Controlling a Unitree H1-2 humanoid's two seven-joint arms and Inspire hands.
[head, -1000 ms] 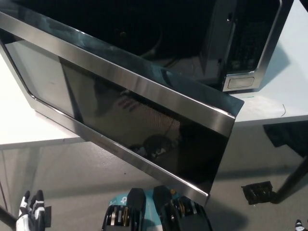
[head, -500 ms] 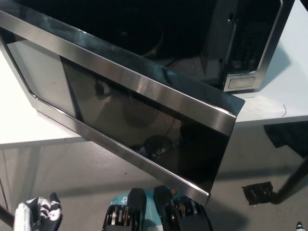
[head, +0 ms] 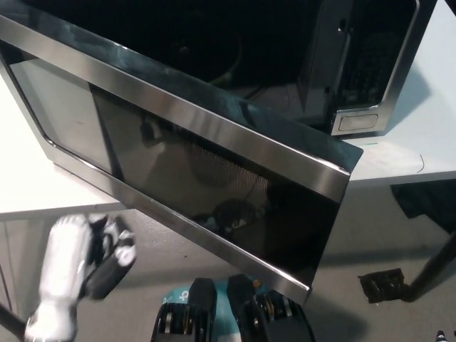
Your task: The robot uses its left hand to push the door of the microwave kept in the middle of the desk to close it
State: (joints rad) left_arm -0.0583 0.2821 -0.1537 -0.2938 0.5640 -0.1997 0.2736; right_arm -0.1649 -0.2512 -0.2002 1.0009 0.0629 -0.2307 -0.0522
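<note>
1. Microwave (head: 356, 64) sits mid-table (head: 28, 185); its door (head: 192, 164) hangs partly open, jutting past the table edge.
2. Left hand (head: 100, 253) below the door's lower edge — blurred, fingers' state unreadable.
3. Risk: hand catches the door's underside instead of its face — lifts, not closes.

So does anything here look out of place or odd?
Only the microwave door: it stands partly open, swung out past the desk edge. The left hand is below it, blurred, not touching. No spill or damage shows.
</note>
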